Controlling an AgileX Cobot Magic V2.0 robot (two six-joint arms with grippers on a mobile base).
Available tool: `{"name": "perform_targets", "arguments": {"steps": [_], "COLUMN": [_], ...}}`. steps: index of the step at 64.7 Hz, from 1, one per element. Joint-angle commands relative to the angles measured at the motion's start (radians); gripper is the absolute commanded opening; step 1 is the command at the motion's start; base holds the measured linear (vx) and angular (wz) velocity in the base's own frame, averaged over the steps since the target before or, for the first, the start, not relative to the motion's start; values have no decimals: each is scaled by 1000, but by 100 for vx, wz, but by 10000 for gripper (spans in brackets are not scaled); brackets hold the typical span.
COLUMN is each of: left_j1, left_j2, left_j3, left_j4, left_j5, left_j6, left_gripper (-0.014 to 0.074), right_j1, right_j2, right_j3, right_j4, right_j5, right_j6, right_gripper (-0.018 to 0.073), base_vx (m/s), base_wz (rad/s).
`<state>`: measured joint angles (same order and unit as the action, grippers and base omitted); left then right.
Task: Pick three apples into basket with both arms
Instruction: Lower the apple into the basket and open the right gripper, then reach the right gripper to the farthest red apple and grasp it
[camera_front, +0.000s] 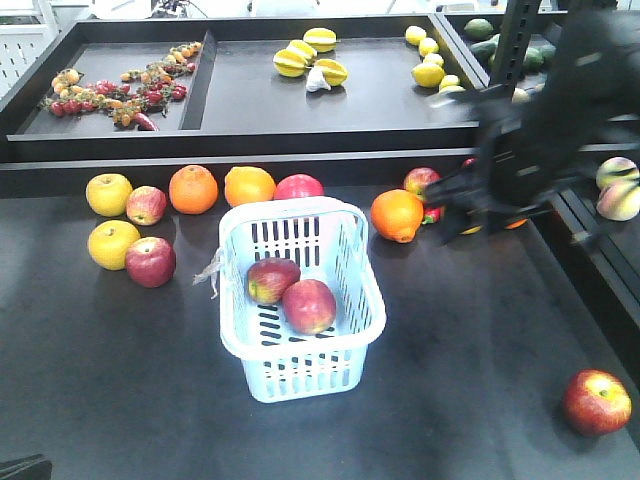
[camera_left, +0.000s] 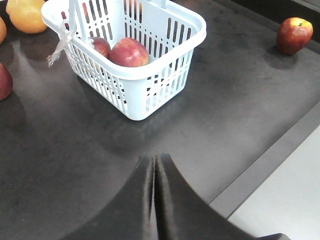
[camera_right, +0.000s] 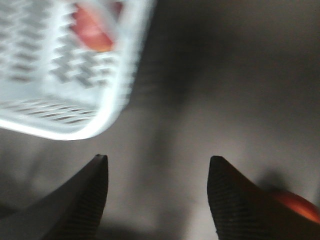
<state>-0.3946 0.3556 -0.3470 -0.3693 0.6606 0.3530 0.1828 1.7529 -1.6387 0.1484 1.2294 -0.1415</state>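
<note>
The basket (camera_front: 296, 207) stands mid-table holding two apples (camera_front: 272, 280) (camera_front: 309, 305). A third red apple (camera_front: 597, 402) lies alone at the near right of the table; the left wrist view shows this apple (camera_left: 294, 35) far right of the basket (camera_left: 150, 95). My left gripper (camera_left: 155, 157) is shut and empty, low over bare table in front of the basket. My right arm (camera_front: 530, 150) is a motion blur at the right, behind the basket. My right gripper (camera_right: 157, 160) is open and empty, just right of the basket's corner (camera_right: 75, 95).
Behind the basket lie oranges (camera_front: 193, 189) (camera_front: 397, 215), yellow fruits (camera_front: 108, 194) and more apples (camera_front: 150, 261) (camera_front: 146, 205) (camera_front: 298, 186). Raised black trays (camera_front: 330, 125) of fruit run along the back. A blurred reddish fruit (camera_right: 297, 205) shows beside the right finger. The table edge (camera_left: 260, 170) is close to my left gripper.
</note>
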Motion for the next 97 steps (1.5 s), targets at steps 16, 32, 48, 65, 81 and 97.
{"name": "perform_targets", "arguments": {"steps": [16, 32, 48, 65, 81, 97], "left_j1": [-1, -1, -1, -1, -1, -1], "left_j2": [8, 8, 8, 8, 8, 8], "left_j3": [-23, -23, -23, -23, -23, -23], "left_j4": [-23, -23, -23, -23, -23, -23], "left_j5": [-60, -60, -60, -60, -60, -60], "left_j6": [-8, -8, -8, -8, -8, -8], "left_gripper": [-7, -7, -7, -7, -7, -7], "right_j1": [-210, -277, -373, -381, -381, -381], "right_j2": [-100, -100, -47, 72, 152, 204], "right_j3": [241, 464, 498, 498, 498, 498], "right_j4": [-125, -201, -171, -166, -171, -182], "right_j5": [-29, -209, -265, -293, -330, -379], "right_j6": [26, 58, 43, 49, 66, 78], "right_gripper": [594, 612, 607, 603, 603, 603], "base_vx": [0, 0, 0, 0, 0, 0], "base_wz": [0, 0, 0, 0, 0, 0]}}
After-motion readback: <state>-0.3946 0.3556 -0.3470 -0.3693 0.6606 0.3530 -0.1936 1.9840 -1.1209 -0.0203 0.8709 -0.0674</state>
